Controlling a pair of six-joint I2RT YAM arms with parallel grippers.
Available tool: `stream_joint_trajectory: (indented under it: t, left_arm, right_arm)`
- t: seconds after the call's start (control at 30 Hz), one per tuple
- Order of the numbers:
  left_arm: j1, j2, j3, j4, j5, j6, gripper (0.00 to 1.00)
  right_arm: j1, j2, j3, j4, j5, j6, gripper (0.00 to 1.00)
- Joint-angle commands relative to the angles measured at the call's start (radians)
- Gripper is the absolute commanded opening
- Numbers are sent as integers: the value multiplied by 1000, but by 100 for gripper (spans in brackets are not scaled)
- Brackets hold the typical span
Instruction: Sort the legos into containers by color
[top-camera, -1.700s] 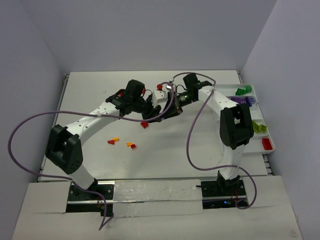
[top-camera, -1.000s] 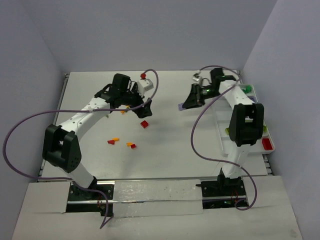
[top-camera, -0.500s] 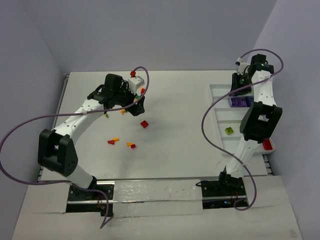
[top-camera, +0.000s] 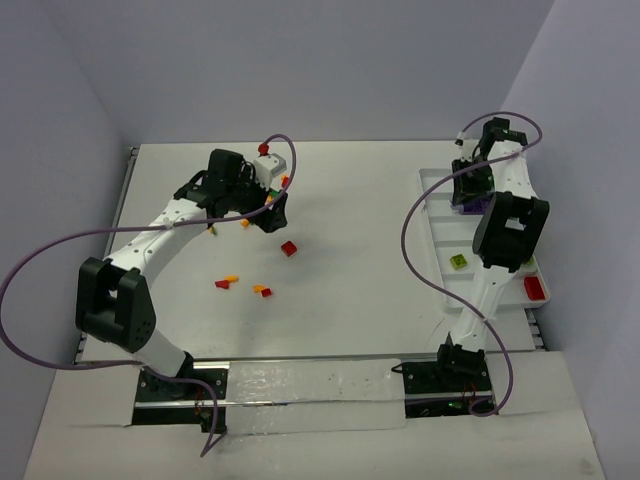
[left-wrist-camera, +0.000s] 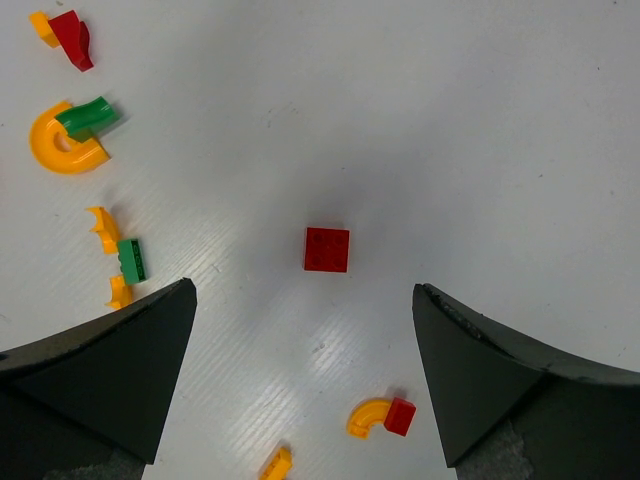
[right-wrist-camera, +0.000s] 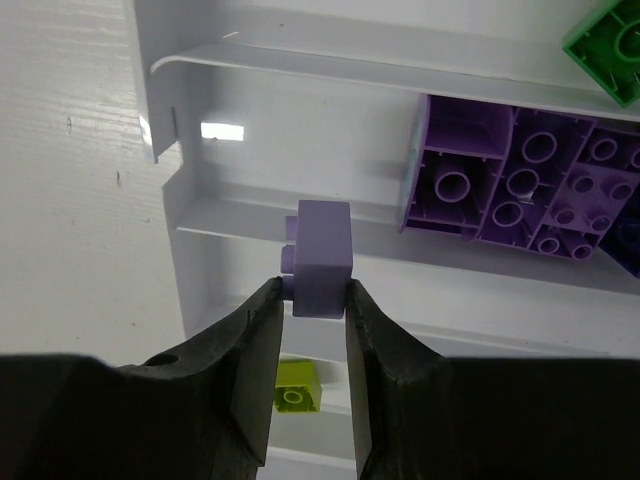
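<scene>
My right gripper (right-wrist-camera: 313, 292) is pinching 1 pale purple brick (right-wrist-camera: 322, 255) by its sides, the jaws pressed in on it with the brick standing proud of the tips. It hangs over the white tray (right-wrist-camera: 200, 215), above the divider at the edge of the compartment that holds the purple pile (right-wrist-camera: 520, 190), at that compartment's table-side end. I can't tell how high above the tray it is.

Next door on one side I see a green brick (right-wrist-camera: 605, 40), and on the other an empty compartment, then a lime brick (right-wrist-camera: 297, 385). From overhead, a red piece (top-camera: 533, 288) lies in the compartment nearest the arm bases. So I judge 4 colours already have a home, and this purple one only needs a small shift toward the pile and a release.

My left gripper (left-wrist-camera: 305, 300) is spread wide and holds nothing, hovering over a red square brick (left-wrist-camera: 327, 249) that lies flat on the table between the fingers' line.

Around it the unsorted lot lies on the table: an orange arch (left-wrist-camera: 55, 150) with a green piece (left-wrist-camera: 90, 115) on it, and an orange curve touching a small red block (left-wrist-camera: 400, 415). More orange, red and green bits lie along the left of that view, about 10 pieces in all. I see no orange in the tray. I'd put the job somewhere past the middle, with red, orange and green left to carry across.
</scene>
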Motion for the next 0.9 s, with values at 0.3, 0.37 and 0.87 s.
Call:
stream_joint_trajectory:
  t: [0.3, 0.37, 0.87]
  left_arm:
    - [56, -26, 19, 24, 18, -52, 99]
    - [124, -43, 15, 48, 120, -135, 99]
    - [445, -46, 35, 67, 228, -388, 99]
  right_arm:
    - [143, -82, 91, -25, 23, 66, 69]
    - [212, -136, 60, -12, -90, 93, 69]
    - [864, -85, -88, 281, -79, 317, 75]
